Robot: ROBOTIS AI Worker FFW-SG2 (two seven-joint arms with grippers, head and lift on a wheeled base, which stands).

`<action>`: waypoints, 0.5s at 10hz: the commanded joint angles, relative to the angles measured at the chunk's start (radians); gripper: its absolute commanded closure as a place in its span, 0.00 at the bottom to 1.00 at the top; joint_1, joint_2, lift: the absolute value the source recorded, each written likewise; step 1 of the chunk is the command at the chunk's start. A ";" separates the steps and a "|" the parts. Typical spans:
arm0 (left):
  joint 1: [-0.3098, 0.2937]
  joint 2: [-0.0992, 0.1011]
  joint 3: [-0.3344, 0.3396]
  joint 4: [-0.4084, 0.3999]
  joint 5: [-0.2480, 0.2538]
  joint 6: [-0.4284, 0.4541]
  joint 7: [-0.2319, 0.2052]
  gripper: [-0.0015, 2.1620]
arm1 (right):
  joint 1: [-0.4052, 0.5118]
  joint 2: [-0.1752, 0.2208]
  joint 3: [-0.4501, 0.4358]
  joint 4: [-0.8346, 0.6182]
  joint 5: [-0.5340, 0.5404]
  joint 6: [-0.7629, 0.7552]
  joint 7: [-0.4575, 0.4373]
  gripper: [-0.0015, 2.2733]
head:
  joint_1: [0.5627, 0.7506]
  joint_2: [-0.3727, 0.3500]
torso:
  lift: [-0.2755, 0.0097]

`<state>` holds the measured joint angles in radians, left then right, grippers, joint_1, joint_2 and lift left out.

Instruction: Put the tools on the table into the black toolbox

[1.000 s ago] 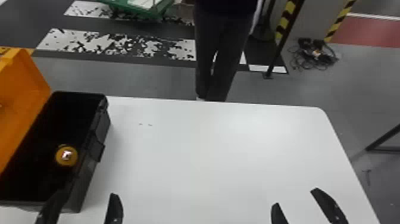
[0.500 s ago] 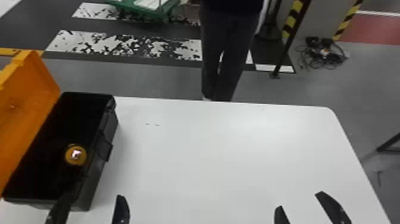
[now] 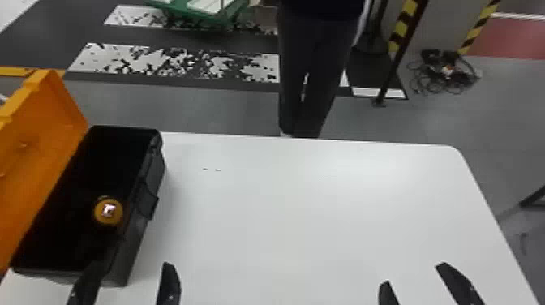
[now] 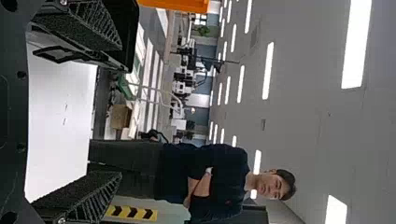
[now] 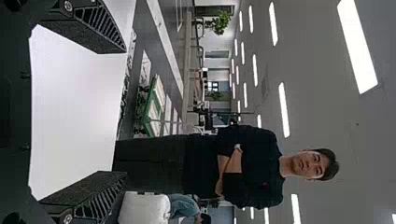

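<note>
Head panning left, I am holding left gripper [image 3: 132, 263] and right gripper [image 3: 413, 274] wide, empty; orange-lidded rectangular black toolbox [image 3: 131, 243] is containing round yellow object [image 3: 108, 217].

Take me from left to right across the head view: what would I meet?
The orange lid, the round yellow-orange item inside the black toolbox, the black latch on the toolbox's side, the small dark marks on the white table, the robot's right tool.
</note>
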<state>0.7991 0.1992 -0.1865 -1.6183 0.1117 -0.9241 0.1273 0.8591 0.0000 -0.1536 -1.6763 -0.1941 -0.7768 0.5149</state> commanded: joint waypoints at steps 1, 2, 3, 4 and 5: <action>-0.001 0.000 0.001 0.000 0.000 0.000 0.009 0.02 | -0.002 0.001 -0.001 0.003 0.002 0.000 -0.004 0.03 | 0.70 0.44 | 0.83; -0.003 0.000 0.001 0.001 0.005 0.000 0.008 0.02 | -0.002 0.001 0.000 0.003 0.005 0.003 -0.012 0.03 | 0.70 0.44 | 0.83; -0.006 0.000 0.001 0.001 0.005 0.000 0.008 0.02 | -0.002 0.001 0.000 0.003 0.005 0.000 -0.013 0.03 | 0.70 0.44 | 0.83; -0.008 0.002 -0.001 0.001 0.005 0.006 0.008 0.02 | -0.002 0.001 -0.001 0.004 0.002 0.000 -0.013 0.03 | 0.70 0.44 | 0.83; -0.009 0.002 -0.001 0.001 0.005 0.009 0.008 0.02 | -0.002 0.001 -0.001 0.004 0.002 0.000 -0.013 0.03 | 0.70 0.44 | 0.83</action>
<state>0.7910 0.2007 -0.1869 -1.6168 0.1166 -0.9173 0.1350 0.8574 0.0000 -0.1548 -1.6721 -0.1912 -0.7767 0.5014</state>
